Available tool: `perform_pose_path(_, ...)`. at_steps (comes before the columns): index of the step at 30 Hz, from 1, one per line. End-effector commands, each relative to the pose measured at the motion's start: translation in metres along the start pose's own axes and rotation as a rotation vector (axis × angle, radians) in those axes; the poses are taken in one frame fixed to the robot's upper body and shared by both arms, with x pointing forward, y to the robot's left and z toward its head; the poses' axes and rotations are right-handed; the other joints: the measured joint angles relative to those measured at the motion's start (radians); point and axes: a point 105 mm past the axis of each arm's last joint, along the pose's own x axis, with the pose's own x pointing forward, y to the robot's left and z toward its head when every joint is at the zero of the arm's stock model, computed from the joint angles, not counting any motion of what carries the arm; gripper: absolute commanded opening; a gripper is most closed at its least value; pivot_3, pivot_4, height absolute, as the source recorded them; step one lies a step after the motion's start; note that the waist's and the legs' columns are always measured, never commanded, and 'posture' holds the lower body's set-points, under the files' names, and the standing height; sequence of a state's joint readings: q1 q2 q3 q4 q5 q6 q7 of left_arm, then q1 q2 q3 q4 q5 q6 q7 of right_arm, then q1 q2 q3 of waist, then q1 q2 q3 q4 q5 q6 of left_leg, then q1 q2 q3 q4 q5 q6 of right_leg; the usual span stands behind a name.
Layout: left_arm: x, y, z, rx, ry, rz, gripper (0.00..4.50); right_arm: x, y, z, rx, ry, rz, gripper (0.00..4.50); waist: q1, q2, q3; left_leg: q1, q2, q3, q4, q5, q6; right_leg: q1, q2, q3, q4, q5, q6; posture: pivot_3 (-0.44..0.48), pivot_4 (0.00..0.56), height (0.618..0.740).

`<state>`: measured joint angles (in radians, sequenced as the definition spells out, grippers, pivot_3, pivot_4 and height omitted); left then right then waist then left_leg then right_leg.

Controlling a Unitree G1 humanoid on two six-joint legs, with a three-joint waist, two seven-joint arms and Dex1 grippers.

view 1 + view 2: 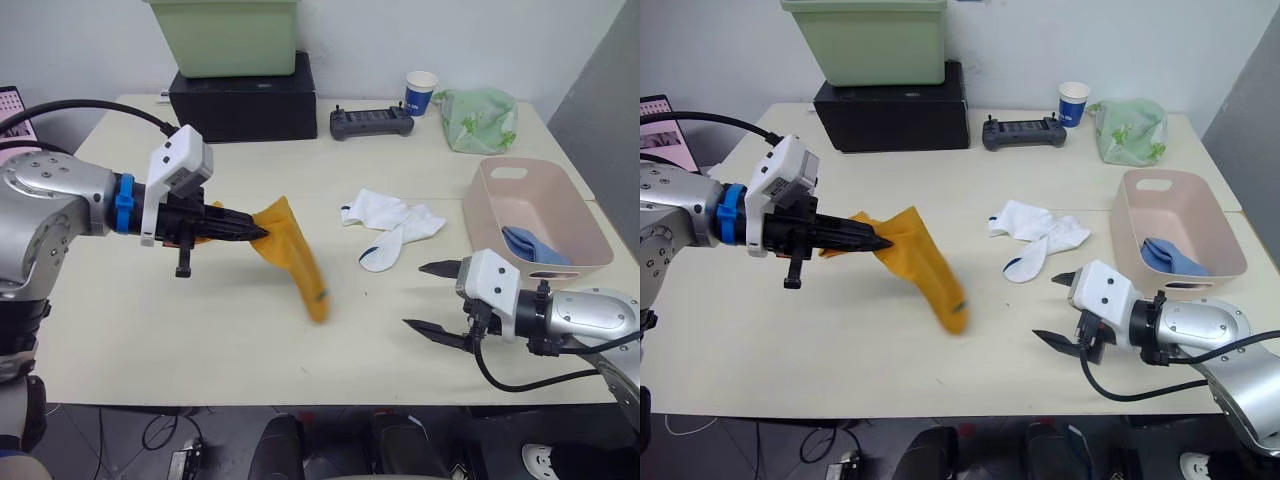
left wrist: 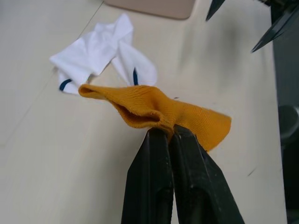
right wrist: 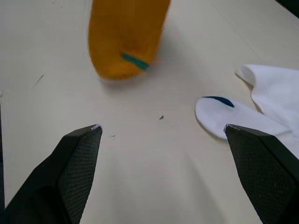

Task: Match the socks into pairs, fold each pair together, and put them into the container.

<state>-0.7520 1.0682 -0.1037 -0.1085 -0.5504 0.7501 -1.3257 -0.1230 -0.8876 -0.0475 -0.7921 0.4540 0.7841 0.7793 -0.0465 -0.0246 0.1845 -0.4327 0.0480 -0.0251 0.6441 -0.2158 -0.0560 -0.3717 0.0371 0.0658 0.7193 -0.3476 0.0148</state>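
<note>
Nearest, the right gripper hovers low over the table, fingers spread wide, empty. The left gripper is clamped on one mustard-orange sock, which dangles above the table, seemingly not yet folded. Beyond, the white socks lie unpaired. Farther right, the pink basket already holds the light blue socks; two pairs appear to remain.
</note>
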Motion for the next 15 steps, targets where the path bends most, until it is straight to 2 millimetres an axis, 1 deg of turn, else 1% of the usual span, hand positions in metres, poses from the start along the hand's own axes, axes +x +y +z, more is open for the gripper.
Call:
perform_pose_path(1, 0.05, -0.014, -0.007, -0.033, -0.036, -0.151, 0.0, -0.006, -0.001, 0.008, -0.038, -0.008, -0.04, 4.49, 0.006, 0.001, -0.001, 0.0, 0.0, 0.0, 0.0, 0.0, 0.0, 0.0, 0.0, 0.0, 0.0, 0.0, 0.0, 0.0, 0.15, 0.735)
perform_pose_path(3, 0.086, -0.022, -0.003, -0.077, -0.093, -0.227, 0.0, -0.007, -0.001, 0.008, -0.033, -0.001, -0.051, 4.49, 0.019, 0.0, 0.0, -0.001, -0.002, 0.001, 0.002, 0.0, 0.0, 0.001, 0.0, 0.0, 0.0, 0.0, 0.0, 0.0, 0.15, 0.735)
perform_pose_path(6, 0.124, -0.031, -0.005, -0.076, -0.101, -0.299, 0.0, -0.009, -0.001, 0.007, -0.031, 0.013, -0.057, 4.49, 0.021, 0.0, 0.0, -0.003, -0.002, 0.001, 0.003, 0.0, 0.0, 0.001, -0.003, 0.001, -0.002, 0.0, 0.0, 0.0, 0.15, 0.735)
perform_pose_path(8, 0.138, -0.036, -0.005, -0.066, -0.103, -0.329, 0.0, -0.011, -0.001, 0.006, -0.025, 0.022, -0.063, 4.49, 0.02, 0.0, 0.0, -0.003, -0.003, 0.001, 0.003, 0.0, 0.0, 0.001, -0.004, 0.002, -0.003, 0.0, 0.0, 0.0, 0.15, 0.735)
perform_pose_path(12, 0.164, -0.045, 0.013, -0.037, -0.157, -0.387, 0.0, -0.017, 0.0, 0.002, -0.009, 0.056, -0.077, 4.49, 0.019, 0.0, 0.0, -0.003, -0.004, 0.001, 0.003, 0.0, 0.0, 0.001, -0.003, 0.001, -0.002, 0.0, 0.0, 0.0, 0.15, 0.735)
perform_pose_path(14, 0.185, -0.051, 0.018, 0.025, -0.163, -0.409, 0.0, -0.021, 0.003, -0.003, 0.002, 0.083, -0.078, 4.49, 0.019, 0.0, 0.0, -0.002, -0.004, 0.001, 0.003, 0.0, 0.0, 0.002, -0.002, 0.001, -0.002, 0.0, 0.0, 0.0, 0.15, 0.735)
perform_pose_path(15, 0.195, -0.052, 0.021, 0.027, -0.175, -0.401, 0.0, -0.023, 0.002, -0.004, 0.003, 0.091, -0.084, 4.49, 0.019, 0.0, -0.001, -0.002, -0.005, 0.001, 0.003, 0.0, 0.0, 0.003, -0.002, 0.001, -0.002, 0.0, 0.0, 0.0, 0.15, 0.735)
